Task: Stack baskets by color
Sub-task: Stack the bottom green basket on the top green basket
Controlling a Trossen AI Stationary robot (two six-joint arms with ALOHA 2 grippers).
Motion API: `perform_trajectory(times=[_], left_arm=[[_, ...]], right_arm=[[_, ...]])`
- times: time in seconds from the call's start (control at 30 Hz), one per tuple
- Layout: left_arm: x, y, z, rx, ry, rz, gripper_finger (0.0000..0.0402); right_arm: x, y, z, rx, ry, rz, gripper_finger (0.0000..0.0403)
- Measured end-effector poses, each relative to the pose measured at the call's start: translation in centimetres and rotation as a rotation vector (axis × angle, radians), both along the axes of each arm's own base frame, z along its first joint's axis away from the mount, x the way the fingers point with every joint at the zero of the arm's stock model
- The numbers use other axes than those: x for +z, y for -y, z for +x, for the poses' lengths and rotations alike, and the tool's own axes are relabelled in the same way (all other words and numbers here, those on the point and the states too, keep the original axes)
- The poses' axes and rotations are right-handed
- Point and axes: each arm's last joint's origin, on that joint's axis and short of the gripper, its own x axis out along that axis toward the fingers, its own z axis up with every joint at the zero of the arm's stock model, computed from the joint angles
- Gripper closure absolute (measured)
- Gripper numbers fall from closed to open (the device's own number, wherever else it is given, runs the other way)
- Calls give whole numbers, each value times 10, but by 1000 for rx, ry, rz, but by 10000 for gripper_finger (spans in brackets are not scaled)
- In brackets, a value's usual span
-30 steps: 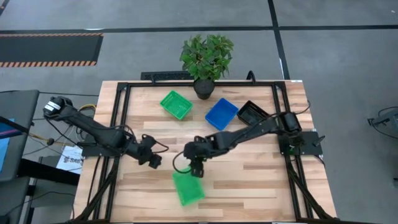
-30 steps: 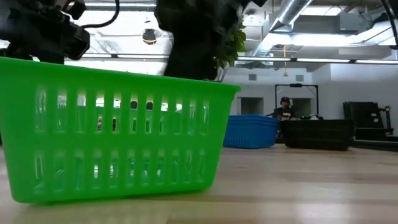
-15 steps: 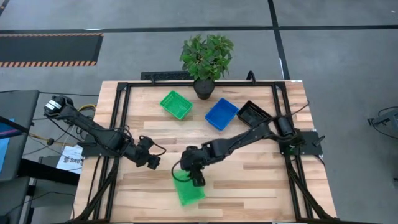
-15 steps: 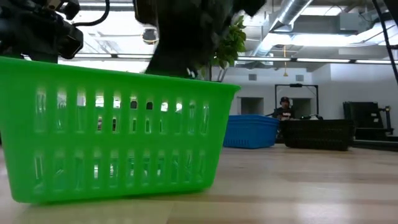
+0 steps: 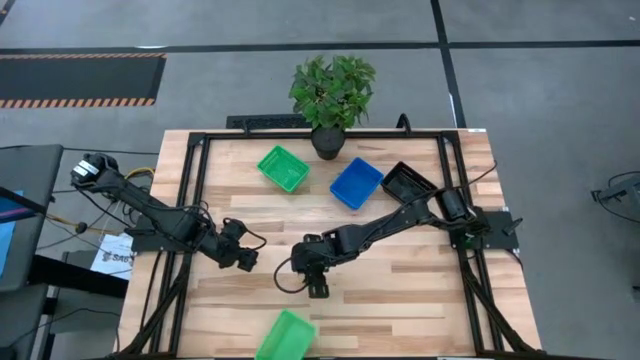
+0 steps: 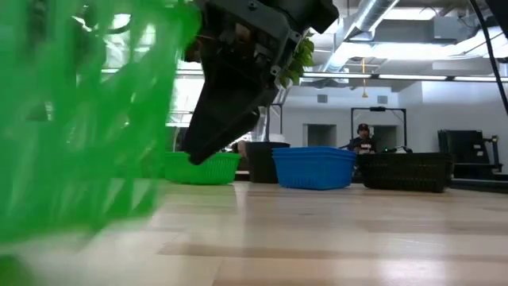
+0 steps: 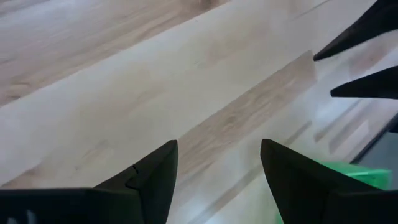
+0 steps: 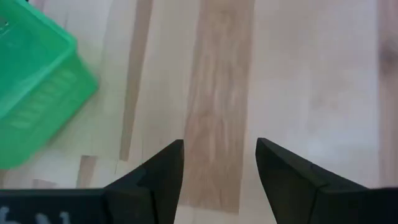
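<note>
A bright green basket (image 5: 285, 337) lies askew at the table's near edge, cut off by the picture's bottom; in the low view this green basket (image 6: 79, 119) is a blur close to the camera. My right gripper (image 5: 316, 287) hangs open over bare wood just beyond it, with the basket (image 8: 34, 93) off to one side of the fingers. My left gripper (image 5: 246, 259) stands open left of centre, nothing between its fingers (image 7: 219, 144). At the back sit another green basket (image 5: 283, 168), a blue basket (image 5: 357, 183) and a black basket (image 5: 407, 183), each bottom down on the table.
A leafy plant in a dark pot (image 5: 330, 95) stands at the far edge between the green and blue baskets. A black frame (image 5: 190, 200) runs along the table's sides. Bare wood (image 5: 420, 290) lies right of my right gripper.
My right gripper has come down and moved toward the near edge, onto the green basket's far end. The basket has then shot toward the table's near edge and turned, and it now lies apart from the gripper. My left arm has kept still.
</note>
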Motion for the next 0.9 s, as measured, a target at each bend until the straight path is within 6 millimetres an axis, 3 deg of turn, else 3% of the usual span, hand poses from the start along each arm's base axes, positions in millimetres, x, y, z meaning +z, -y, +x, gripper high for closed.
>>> perform_trajectory(times=[0.2,0.4,0.53,0.7,0.9], left_arm=[[3,10,1,-70,31,-75,184],[3,33,-14,-260,-37,-177,184],[3,46,-26,-291,-61,-208,184],[4,61,-38,-289,-38,-211,184],[6,76,-53,-313,-21,-243,184]], right_arm=[[13,-3,-5,-70,-18,58,182],[37,-18,-9,-136,46,163,182],[46,-41,-9,-207,114,275,182],[49,-76,-22,-290,155,258,182],[51,-98,-31,-366,189,253,182]])
